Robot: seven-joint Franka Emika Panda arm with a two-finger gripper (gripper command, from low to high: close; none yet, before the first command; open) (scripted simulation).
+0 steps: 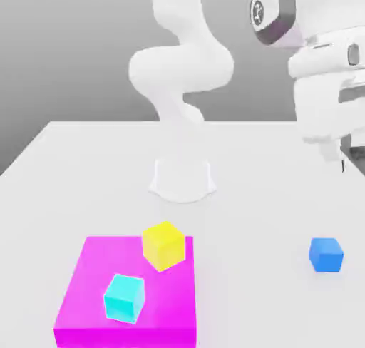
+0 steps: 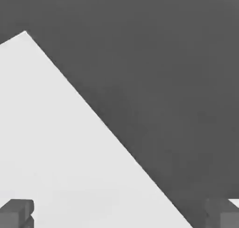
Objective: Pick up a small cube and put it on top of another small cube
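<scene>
white table (image 1: 249, 197) bears the blue cube (image 1: 326, 255); the gripper (image 2: 119, 215) gapes wide, empty.

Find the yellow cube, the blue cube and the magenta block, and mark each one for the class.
Yellow cube (image 1: 164, 246), exterior view, on its middle.
Blue cube (image 1: 326, 255), exterior view, on its front face.
Magenta block (image 1: 103, 262), exterior view, on a bare part of its top.

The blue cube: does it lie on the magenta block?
No, the blue cube lies on the white table, apart from the magenta block.
</scene>
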